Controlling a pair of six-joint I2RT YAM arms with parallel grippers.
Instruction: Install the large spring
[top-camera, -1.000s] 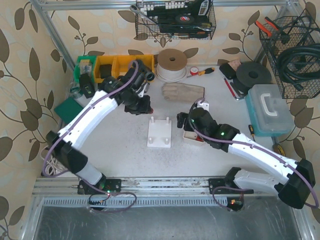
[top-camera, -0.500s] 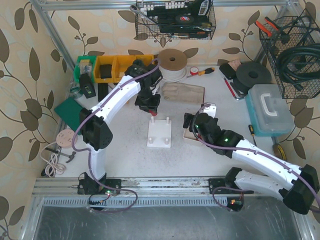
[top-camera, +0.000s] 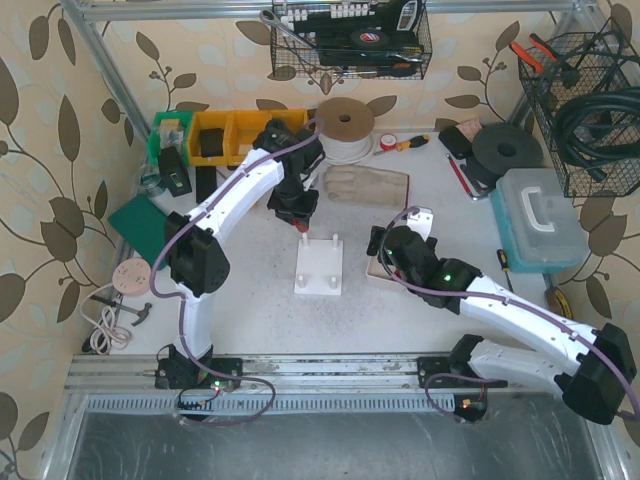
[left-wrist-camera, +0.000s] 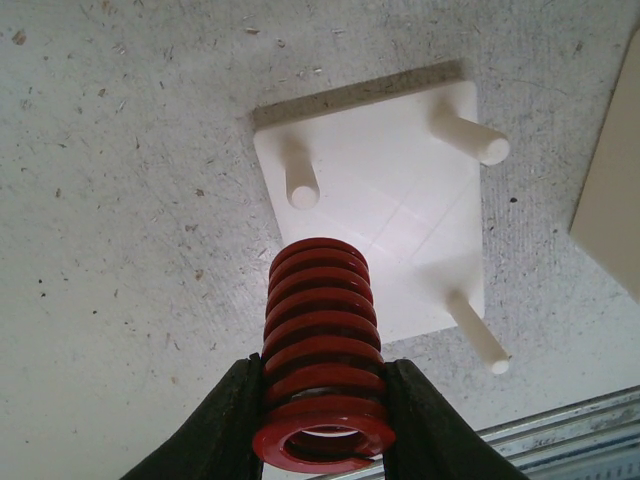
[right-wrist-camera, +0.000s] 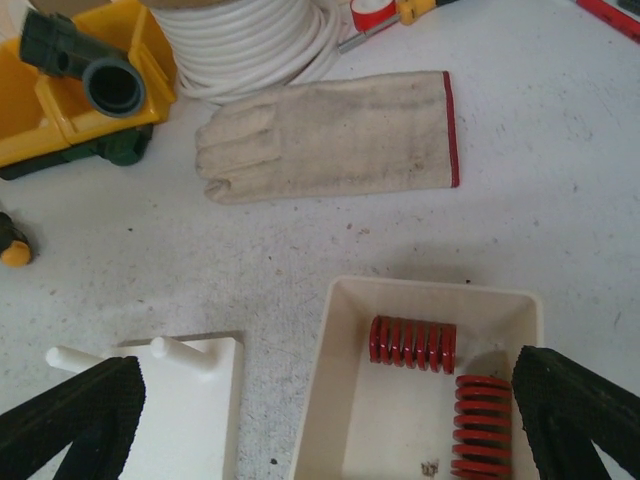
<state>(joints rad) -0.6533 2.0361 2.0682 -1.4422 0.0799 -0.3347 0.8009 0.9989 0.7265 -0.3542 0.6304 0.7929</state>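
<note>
Top external, grey table (top-camera: 255, 300), leaf wallpaper (top-camera: 45, 150), left hand (top-camera: 298, 213) gripping spring (left-wrist-camera: 320, 330)

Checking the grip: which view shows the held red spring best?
Left wrist: the red spring shows large in the lower middle of the frame, clamped in the left gripper. Top external shows only a red speck; right wrist misses it.

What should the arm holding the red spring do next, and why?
Probably line the red metal coil spring, gripped in the left end effector, over the nearest white plastic peg and lower it; the spring hangs close to that peg, not on it.
</note>
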